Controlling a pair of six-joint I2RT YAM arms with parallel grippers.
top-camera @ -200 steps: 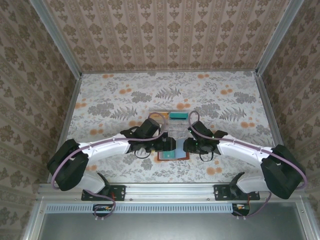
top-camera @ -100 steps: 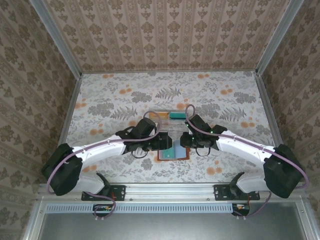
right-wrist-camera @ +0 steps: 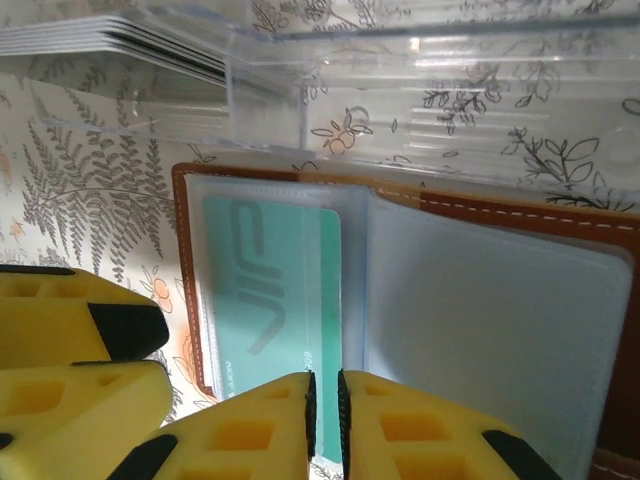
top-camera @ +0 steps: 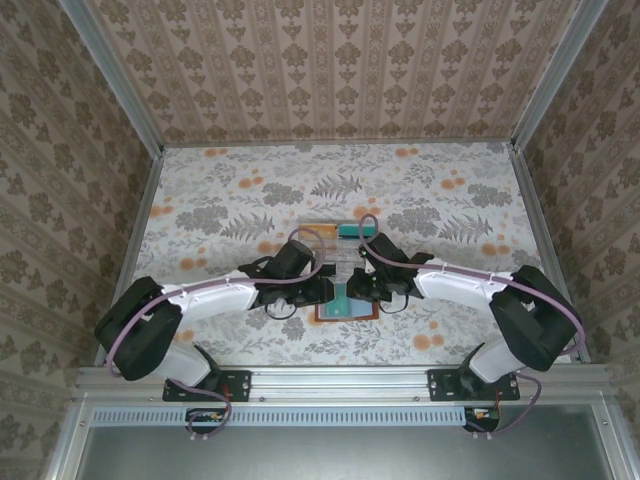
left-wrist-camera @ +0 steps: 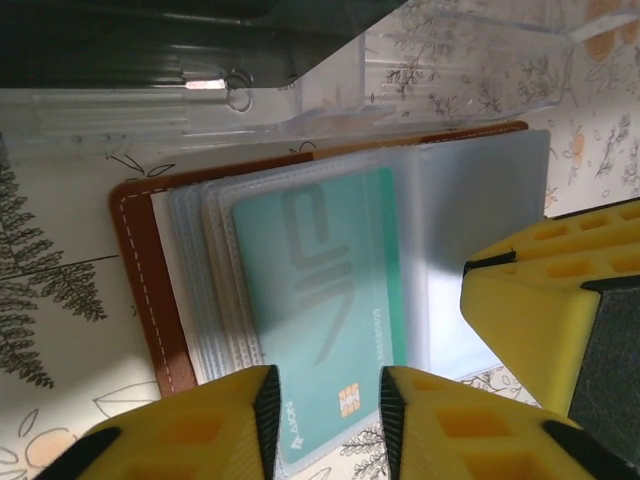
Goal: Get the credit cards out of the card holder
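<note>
On the tabletop (top-camera: 230,200) the card holder (top-camera: 345,317) lies open, one teal credit card (left-wrist-camera: 320,290) sleeved inside, not yet extracted. Left end effector (left-wrist-camera: 325,388) stands apart astride it; right end effector (right-wrist-camera: 325,385) nearly together.

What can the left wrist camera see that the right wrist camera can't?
Left wrist: the gold chip on the green card, which sits between the fingers of the open left gripper. Right wrist: a stack of cards in the clear tray, and an empty plastic pocket above the closed right gripper. Both: the green card inside the brown wallet, lying on the flowery table.
</note>
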